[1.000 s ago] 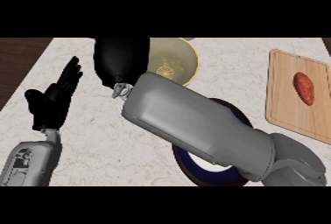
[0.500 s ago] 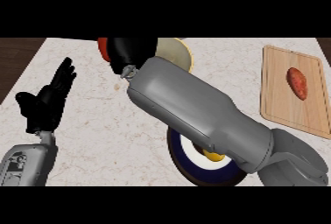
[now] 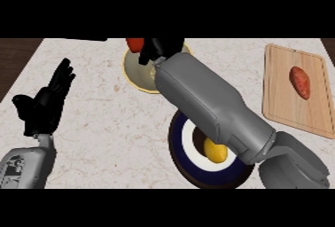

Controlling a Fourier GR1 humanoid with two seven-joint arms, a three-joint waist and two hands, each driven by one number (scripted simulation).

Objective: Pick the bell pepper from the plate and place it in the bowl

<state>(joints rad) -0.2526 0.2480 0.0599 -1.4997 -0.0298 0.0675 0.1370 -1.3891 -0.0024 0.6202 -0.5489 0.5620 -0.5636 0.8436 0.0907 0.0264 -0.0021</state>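
1. The right hand (image 3: 160,46) has its black fingers curled round a red bell pepper (image 3: 135,44); only the pepper's left part shows, sticking out beside the fingers at the hand's left.
2. Hand and pepper sit over the far rim of the cream bowl (image 3: 139,76), near the top of the head view. Whether the pepper touches the bowl cannot be told.
3. Behind the hand, the grey right forearm (image 3: 209,104) runs diagonally from the lower right corner up to the bowl, covering the bowl's right side.
4. The same forearm crosses over the dark blue plate (image 3: 189,166) with its white ring round a dark brown centre. A yellow thing (image 3: 215,150) lies on the plate, partly under the arm; what it is cannot be told.
5. The left hand (image 3: 47,103) rests at the left edge of the view, fingers straight and spread, pointing up and away, grasping nothing. Its grey forearm (image 3: 26,166) comes in from the lower left corner.
6. At the right, a wooden cutting board (image 3: 285,102) lies on the pale stone counter (image 3: 104,128), well apart from both hands, with a reddish-orange sweet potato (image 3: 300,82) on it.
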